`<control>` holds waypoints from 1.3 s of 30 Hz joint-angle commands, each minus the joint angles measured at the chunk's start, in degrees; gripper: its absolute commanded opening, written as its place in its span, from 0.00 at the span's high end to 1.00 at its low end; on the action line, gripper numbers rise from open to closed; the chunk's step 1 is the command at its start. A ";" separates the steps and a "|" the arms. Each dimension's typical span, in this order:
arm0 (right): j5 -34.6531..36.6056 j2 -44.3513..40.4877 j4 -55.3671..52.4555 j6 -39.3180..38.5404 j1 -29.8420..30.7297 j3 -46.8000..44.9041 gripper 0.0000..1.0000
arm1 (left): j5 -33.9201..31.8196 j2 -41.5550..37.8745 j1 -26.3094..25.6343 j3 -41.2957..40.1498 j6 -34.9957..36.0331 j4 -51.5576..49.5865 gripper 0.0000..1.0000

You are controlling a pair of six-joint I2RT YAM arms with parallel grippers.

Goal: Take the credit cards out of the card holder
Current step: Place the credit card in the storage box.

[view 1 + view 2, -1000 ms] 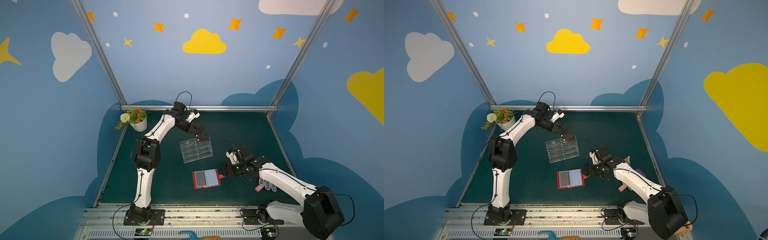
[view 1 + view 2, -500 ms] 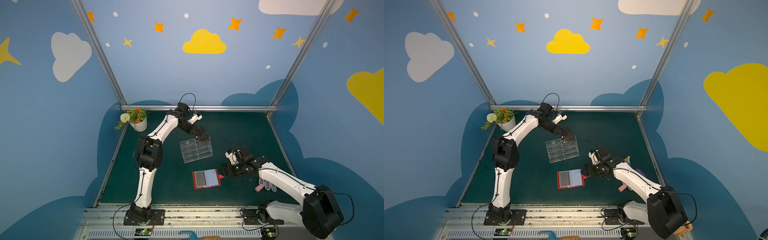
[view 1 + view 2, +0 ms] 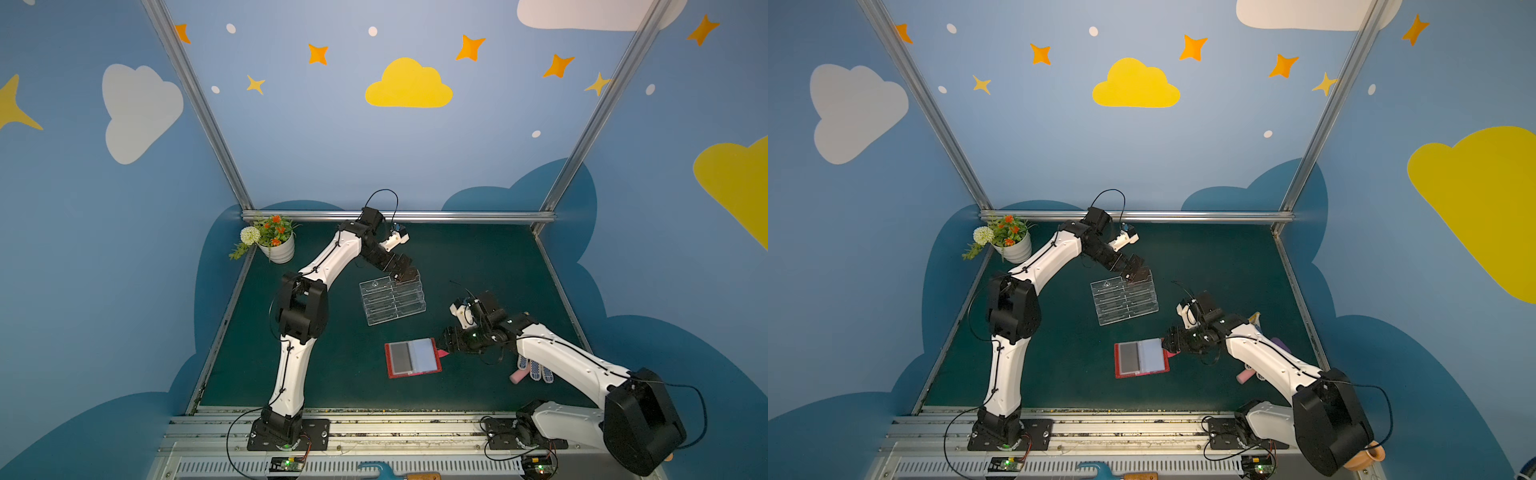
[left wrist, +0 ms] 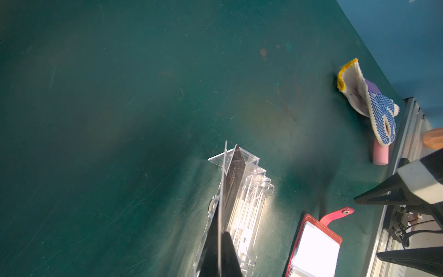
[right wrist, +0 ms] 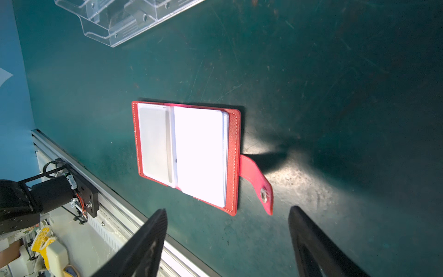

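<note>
In the left wrist view, the left hand (image 4: pixel 219 237) is seen clamped tight on a dark card (image 4: pixel 231 182), which is held edge-on. The card's far end is set into the rear tier of the clear stand (image 4: pixel 249 199); whether it is touching the plastic cannot be told. In both top views the same hand (image 3: pixel 405 274) is found at the stand's (image 3: pixel 392 301) back edge, on the side nearer the right arm.

The card holder (image 3: pixel 411 357) is laid open and flat on the green bench (image 3: pixel 332 374), in front of the stand and apart from it. In a top view (image 3: pixel 1128 357) a grey rectangle is seen in the sleeve page farther from the right arm; whether it is a card cannot be told. The pages are washed out to white in the right wrist view.

There the right hand (image 5: pixel 227 209) is shown spread wide with nothing held, poised just beside the card holder's (image 5: pixel 233 153) snap tab (image 5: pixel 256 182), which is folded outward onto the bench.

A dotted glove (image 4: pixel 374 108) and a pink block (image 4: pixel 380 153) are seen near the bench's right edge, and a flower pot (image 3: pixel 276 245) in the far left corner.
</note>
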 commanded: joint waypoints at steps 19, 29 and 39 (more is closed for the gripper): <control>-1.28 0.98 0.84 -0.60 -0.26 1.81 0.27 | -5.80 -3.01 -1.52 -0.29 3.47 -2.29 0.96; -1.72 1.00 0.38 -0.86 -0.37 2.41 0.27 | -7.91 -3.52 -2.51 -1.46 5.57 -2.49 0.96; -2.13 0.95 0.49 -0.86 -0.37 2.33 0.27 | -9.35 -3.98 -2.59 -1.27 6.35 -2.39 0.96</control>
